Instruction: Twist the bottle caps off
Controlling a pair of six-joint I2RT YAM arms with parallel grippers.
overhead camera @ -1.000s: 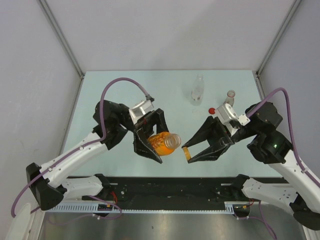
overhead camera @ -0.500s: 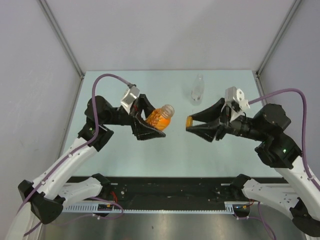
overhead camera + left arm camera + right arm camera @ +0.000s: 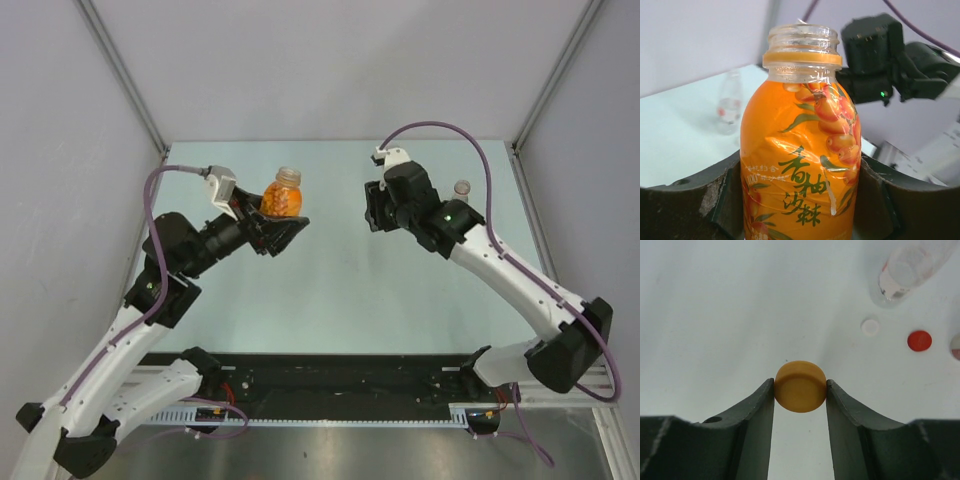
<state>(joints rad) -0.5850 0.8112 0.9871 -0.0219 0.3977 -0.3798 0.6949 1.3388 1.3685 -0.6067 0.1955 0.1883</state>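
Both arms had swung from the middle of the table (image 3: 330,290) toward its far half within the last second. The left gripper (image 3: 272,228) had carried the orange bottle (image 3: 284,197) away and a little to the left. Its 2 fingers (image 3: 687,205) were clamped on the lower body of the bottle, whose neck stood open with an orange ring beneath the threads.

The right gripper (image 3: 800,392) had turned to point down over the far right of the table. It was pinching the orange cap (image 3: 800,385) by its sides between both fingertips, above the surface.

Beyond that cap lay a white cap (image 3: 870,326) and a red cap (image 3: 919,340), near each other on the table. A clear bottle (image 3: 902,272) stood just past them. 1 more uncapped bottle (image 3: 461,187) stood at the far right.
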